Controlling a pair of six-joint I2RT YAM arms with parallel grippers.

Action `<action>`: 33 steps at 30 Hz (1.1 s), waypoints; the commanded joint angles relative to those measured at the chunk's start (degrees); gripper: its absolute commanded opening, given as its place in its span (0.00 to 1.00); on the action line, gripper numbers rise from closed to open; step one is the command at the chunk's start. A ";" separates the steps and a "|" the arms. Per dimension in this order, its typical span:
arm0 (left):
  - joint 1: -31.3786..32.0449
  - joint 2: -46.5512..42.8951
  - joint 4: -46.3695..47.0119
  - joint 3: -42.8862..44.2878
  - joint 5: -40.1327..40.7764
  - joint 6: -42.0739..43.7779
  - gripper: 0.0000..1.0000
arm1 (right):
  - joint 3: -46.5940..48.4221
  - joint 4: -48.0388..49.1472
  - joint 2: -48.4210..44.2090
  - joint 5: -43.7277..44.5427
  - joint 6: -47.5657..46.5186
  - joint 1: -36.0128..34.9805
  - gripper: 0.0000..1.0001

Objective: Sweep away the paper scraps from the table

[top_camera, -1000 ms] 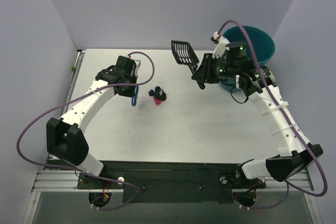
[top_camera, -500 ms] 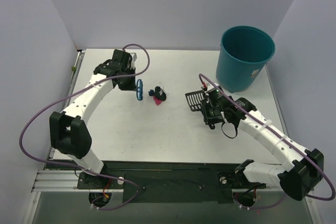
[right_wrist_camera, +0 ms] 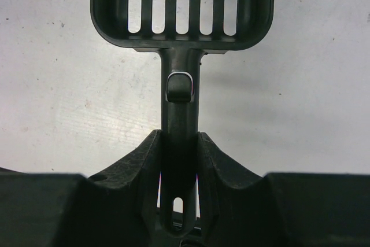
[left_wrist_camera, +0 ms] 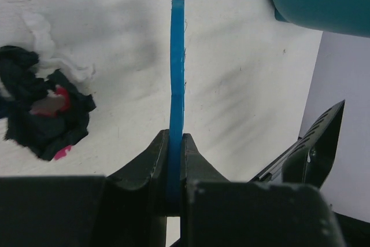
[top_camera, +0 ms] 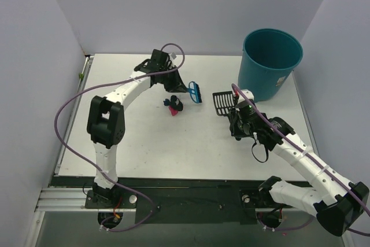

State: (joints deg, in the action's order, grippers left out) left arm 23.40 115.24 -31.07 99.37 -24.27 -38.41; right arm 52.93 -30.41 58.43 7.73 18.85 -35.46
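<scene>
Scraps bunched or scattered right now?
Bunched: the paper scraps sit in one tight clump on the table, beside the blue brush.

brush (top_camera: pixel 195 92) apparently between paper scraps (top_camera: pixel 173 106) and scoop (top_camera: pixel 222 102)

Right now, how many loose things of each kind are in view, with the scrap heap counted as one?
Brush: 1
Scoop: 1
Bin: 1
Heap of paper scraps: 1 (the single bits are too small to count)
Total: 4
</scene>
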 commanded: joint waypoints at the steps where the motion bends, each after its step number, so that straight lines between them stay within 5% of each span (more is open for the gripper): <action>1: 0.69 5.42 0.84 7.06 -3.50 -4.82 0.00 | -0.63 0.27 -1.13 2.47 0.84 -0.13 0.00; 8: -2.39 7.11 -4.70 3.66 5.80 -11.76 0.00 | -0.98 1.23 -0.95 0.19 0.40 -0.22 0.00; 19: -2.57 -12.20 -13.23 -16.72 28.83 -19.58 0.00 | -1.42 2.90 0.10 -2.45 0.40 -0.31 0.00; 27: -2.13 -33.38 -7.97 -35.98 28.23 -21.10 0.00 | -1.25 3.34 2.55 -4.91 0.04 -0.75 0.00; 33: -3.27 -41.49 -5.49 -33.30 22.78 -13.02 0.00 | -0.11 3.34 5.37 -7.20 -0.31 -3.11 0.00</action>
State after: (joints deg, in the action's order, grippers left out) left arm 21.06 78.43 -39.68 61.82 0.86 -57.10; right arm 51.88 -27.88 62.28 2.09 19.20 -36.58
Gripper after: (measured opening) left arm 0.151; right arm 0.227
